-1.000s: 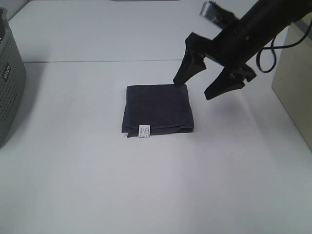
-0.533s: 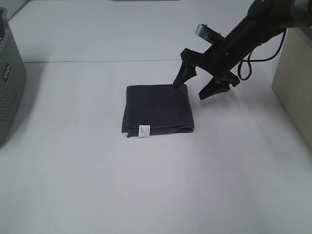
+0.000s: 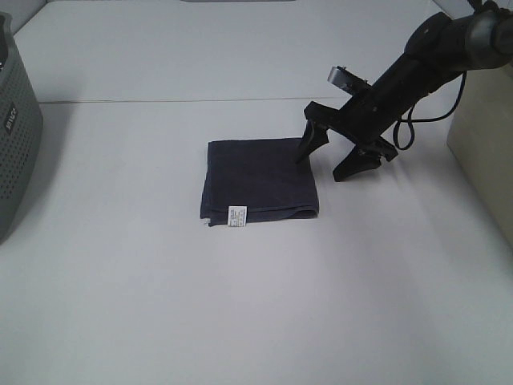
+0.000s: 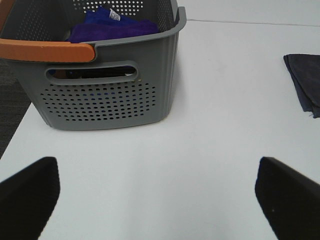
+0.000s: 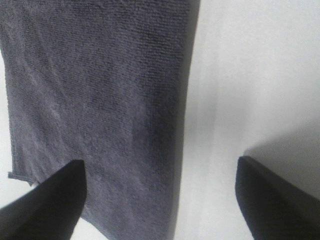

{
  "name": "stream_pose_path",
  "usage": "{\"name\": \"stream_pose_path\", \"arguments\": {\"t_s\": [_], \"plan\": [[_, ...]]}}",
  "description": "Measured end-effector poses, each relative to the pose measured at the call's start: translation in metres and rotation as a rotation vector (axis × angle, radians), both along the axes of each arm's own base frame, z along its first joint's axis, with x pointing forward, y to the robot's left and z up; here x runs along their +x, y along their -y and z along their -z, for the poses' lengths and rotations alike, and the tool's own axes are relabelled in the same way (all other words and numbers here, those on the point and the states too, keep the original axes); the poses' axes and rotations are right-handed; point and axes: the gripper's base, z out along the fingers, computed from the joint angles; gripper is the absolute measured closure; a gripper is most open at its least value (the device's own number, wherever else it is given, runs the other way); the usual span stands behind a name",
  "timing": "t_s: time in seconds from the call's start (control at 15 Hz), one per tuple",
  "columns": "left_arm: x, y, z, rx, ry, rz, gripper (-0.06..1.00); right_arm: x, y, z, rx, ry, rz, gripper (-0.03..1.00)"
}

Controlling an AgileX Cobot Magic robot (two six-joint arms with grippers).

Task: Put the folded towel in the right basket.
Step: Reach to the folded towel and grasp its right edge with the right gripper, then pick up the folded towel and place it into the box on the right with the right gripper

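Note:
The folded dark grey towel (image 3: pixel 258 181) lies flat on the white table, a white tag at its near edge. My right gripper (image 3: pixel 327 161) is open and low at the towel's right edge, one finger over the towel, the other on the bare table beside it. In the right wrist view the towel (image 5: pixel 95 95) fills only the left part, with bare table between it and the right fingertip. My left gripper (image 4: pixel 157 192) is open and empty, away to the left; the towel's edge (image 4: pixel 305 82) shows in its view. The right basket (image 3: pixel 485 136) stands at the right edge, beige.
A grey perforated basket (image 3: pixel 12 132) stands at the table's left; the left wrist view shows it (image 4: pixel 105 95) with an orange handle and blue cloth (image 4: pixel 112 25) inside. A cable hangs from my right arm.
My right gripper has come down and a little right, from above the towel's far right corner to its right edge near the table. The towel has not moved.

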Motion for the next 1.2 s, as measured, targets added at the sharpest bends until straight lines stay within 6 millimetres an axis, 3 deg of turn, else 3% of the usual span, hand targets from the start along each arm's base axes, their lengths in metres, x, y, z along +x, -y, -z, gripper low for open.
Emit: {"name": "stream_pose_path", "arguments": {"t_s": [0.13,0.27,0.4,0.47,0.53,0.67,0.73,0.93,1.07,1.13,1.2], "plan": [[0.000,0.000,0.000,0.000,0.000,0.000,-0.05,-0.001,-0.014,0.003,0.009,-0.013,-0.003,0.17],[0.000,0.000,0.000,0.000,0.000,0.000,-0.05,-0.006,-0.042,0.009,0.021,-0.014,-0.016,0.19],[0.000,0.000,0.000,0.000,0.000,0.000,-0.05,-0.012,-0.073,0.016,0.035,-0.016,-0.014,0.27],[0.000,0.000,0.000,0.000,0.000,0.000,-0.05,-0.014,-0.078,0.018,0.033,-0.017,-0.014,0.30],[0.000,0.000,0.000,0.000,0.000,0.000,-0.05,-0.016,-0.084,0.021,0.031,-0.019,-0.007,0.45],[0.000,0.000,0.000,0.000,0.000,0.000,-0.05,-0.016,-0.086,0.026,0.024,-0.019,0.000,0.85],[0.000,0.000,0.000,0.000,0.000,0.000,-0.05,-0.016,-0.085,0.026,0.021,-0.021,0.002,0.92],[0.000,0.000,0.000,0.000,0.000,0.000,-0.05,-0.017,-0.084,0.016,0.004,-0.010,-0.021,0.92],[0.000,0.000,0.000,0.000,0.000,0.000,-0.05,-0.023,-0.081,-0.007,-0.031,0.006,-0.083,0.92],[0.000,0.000,0.000,0.000,0.001,0.000,-0.05,-0.024,-0.080,-0.061,-0.025,0.100,-0.120,0.92],[0.000,0.000,0.000,0.000,0.001,0.000,-0.05,-0.026,-0.079,-0.099,-0.019,0.175,-0.140,0.92]]}}
